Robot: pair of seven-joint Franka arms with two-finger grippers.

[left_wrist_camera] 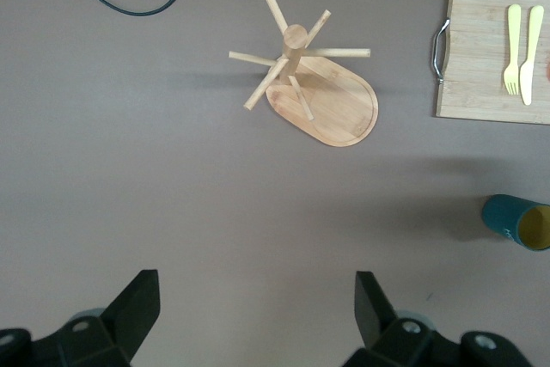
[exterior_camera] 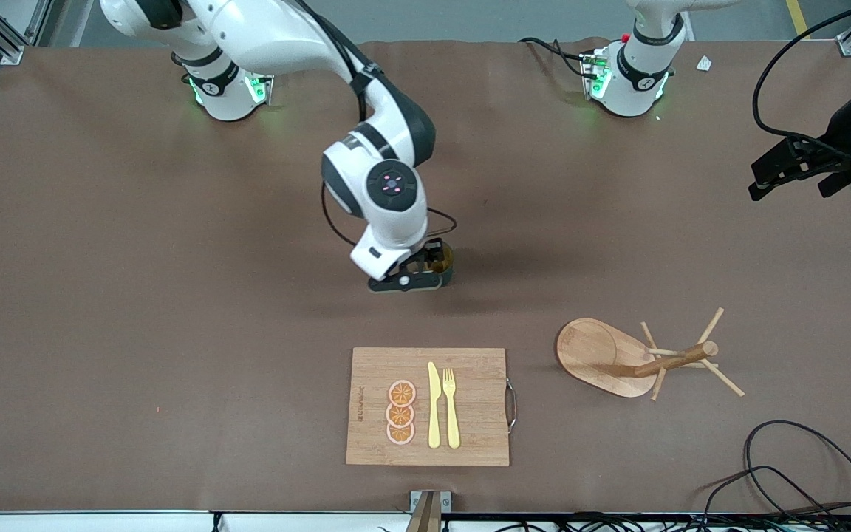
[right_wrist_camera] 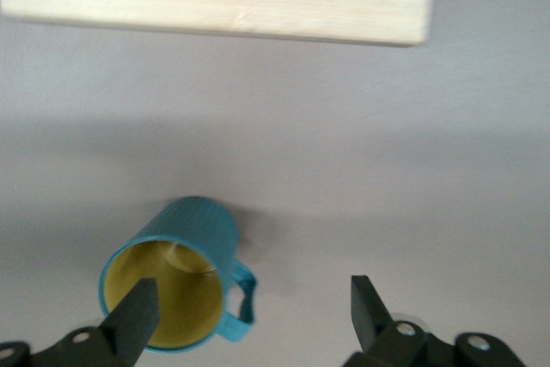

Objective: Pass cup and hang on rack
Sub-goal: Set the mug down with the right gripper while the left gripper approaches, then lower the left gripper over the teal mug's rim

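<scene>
two arms; right gripper (right_wrist_camera: 249, 311) low over the cup (right_wrist_camera: 185, 277), jaws apart, one finger over its mouth; left gripper (left_wrist_camera: 258, 307) raised, jaws wide, empty

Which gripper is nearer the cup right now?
Right. The right gripper is open right at the cup, one finger over its mouth. The left gripper waits, open, over the table's left-arm end.

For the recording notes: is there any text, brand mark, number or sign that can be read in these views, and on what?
No text can be read.
Cutting board: a dark branded mark runs along the edge toward the right arm's end, too small to read.
Rack: any mark on the base is unreadable; can't tell whether there is one.
Cup: no lettering visible.
</scene>
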